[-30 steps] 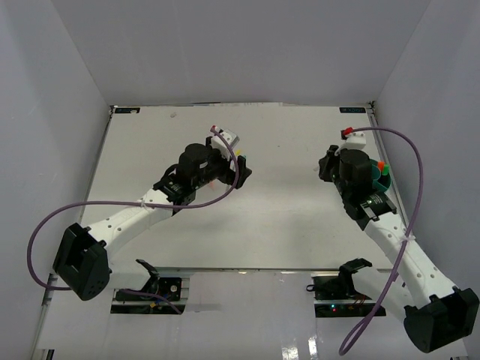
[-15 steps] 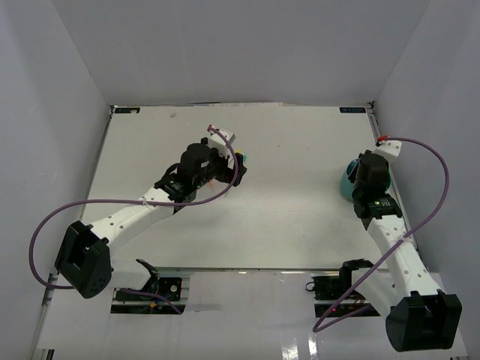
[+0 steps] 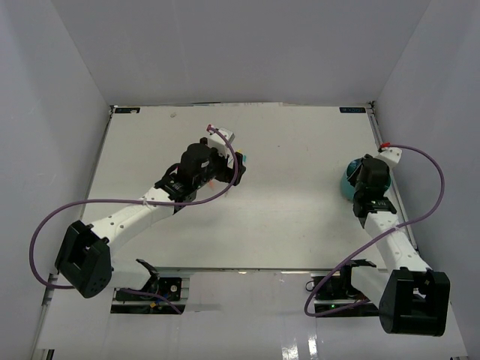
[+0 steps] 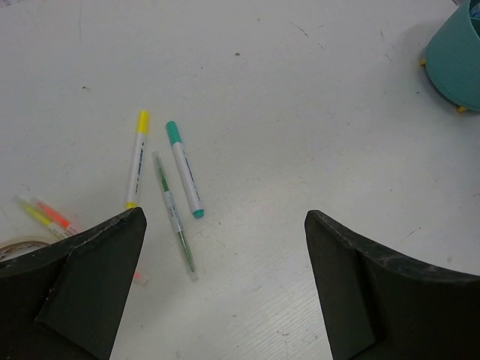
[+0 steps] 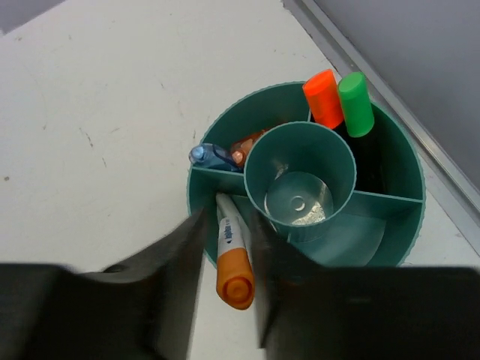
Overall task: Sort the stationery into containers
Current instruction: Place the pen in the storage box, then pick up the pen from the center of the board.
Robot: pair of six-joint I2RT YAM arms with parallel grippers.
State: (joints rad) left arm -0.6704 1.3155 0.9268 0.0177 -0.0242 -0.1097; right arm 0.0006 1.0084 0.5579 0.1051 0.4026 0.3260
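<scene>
The teal organiser cup (image 5: 390, 225) stands at the right edge of the table, also in the top view (image 3: 349, 182) and the left wrist view (image 4: 454, 60). It holds an orange-capped (image 5: 324, 96) and a green-capped highlighter (image 5: 355, 102), and a light blue and a salmon one (image 5: 225, 154). My right gripper (image 5: 225, 255) is above the cup. Its blurred fingers stand slightly apart on either side of a white pen with an orange cap (image 5: 234, 259), which leans in the near-left compartment. My left gripper (image 4: 225, 292) is open and empty above the table, with yellow-capped (image 4: 137, 157), teal-capped (image 4: 184, 169) and thin green (image 4: 174, 221) pens ahead.
Small yellow and orange highlighters (image 4: 49, 215) and a beige loop (image 4: 13, 246) lie at the left edge of the left wrist view. The grey wall and table rail (image 5: 390, 97) run close along the right of the cup.
My right arm has swung right and settled over the cup, its wrist turning. My left arm has shifted only slightly.
</scene>
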